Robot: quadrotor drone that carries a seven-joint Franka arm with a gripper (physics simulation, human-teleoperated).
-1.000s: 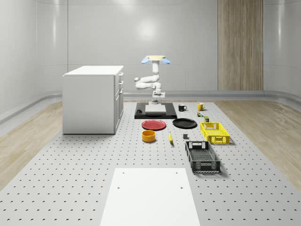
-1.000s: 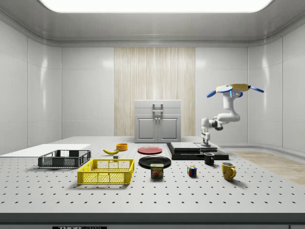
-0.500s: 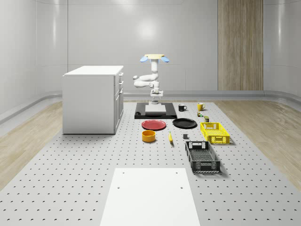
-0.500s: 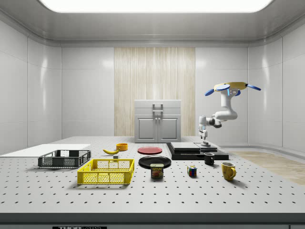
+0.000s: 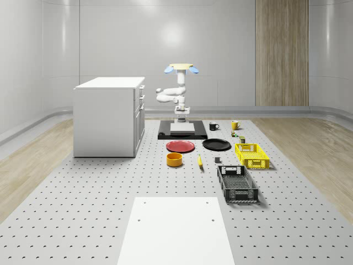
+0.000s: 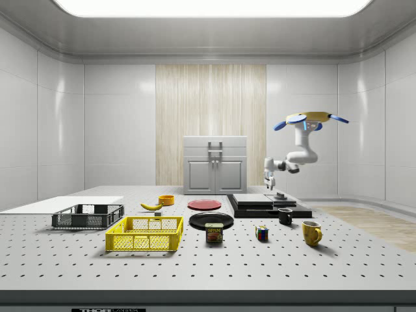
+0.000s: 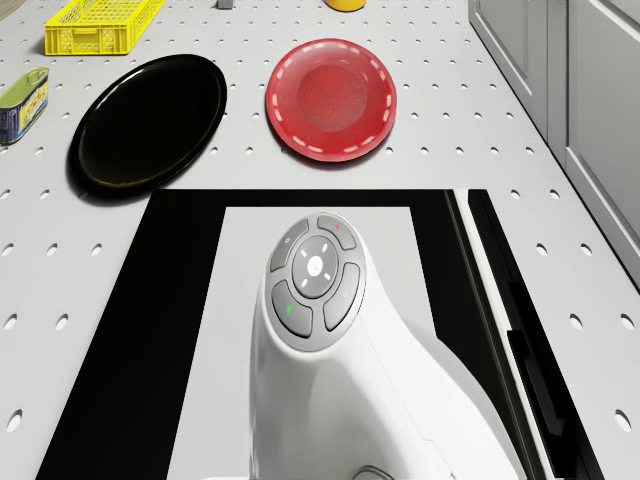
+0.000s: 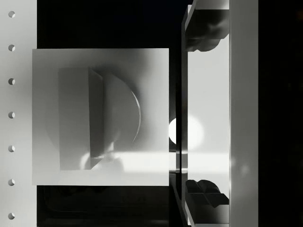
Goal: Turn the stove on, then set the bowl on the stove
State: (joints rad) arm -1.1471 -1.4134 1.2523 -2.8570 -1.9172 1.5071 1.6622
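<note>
The stove (image 5: 182, 130) is a black slab with a grey top plate (image 7: 250, 232), at the table's far end. Its knob (image 6: 281, 195) stands on the end at the side view's right; the wrist view shows the knob (image 8: 97, 118) on a square grey panel. The drone (image 6: 309, 119) hovers above that end of the stove. My gripper (image 6: 268, 184) hangs a little above the stove, up and to the side view's left of the knob. Its fingertips (image 8: 204, 28) stand wide apart with nothing between them. The orange bowl (image 5: 175, 159) sits on the table nearer the camera, beyond the red plate (image 5: 181, 146).
A white cabinet (image 5: 109, 116) stands at the whole-scene view's left of the stove. A black plate (image 5: 216, 144), black mug (image 5: 213, 126), yellow mug (image 5: 234, 125), can (image 7: 22, 100), yellow basket (image 5: 252, 155), black basket (image 5: 237, 183) and banana (image 5: 199, 161) lie on the right. A white board (image 5: 176, 229) lies in front.
The drone and arm have shifted toward the side view's left. The gripper has come off the knob, risen slightly and now hangs over the stove's top.
</note>
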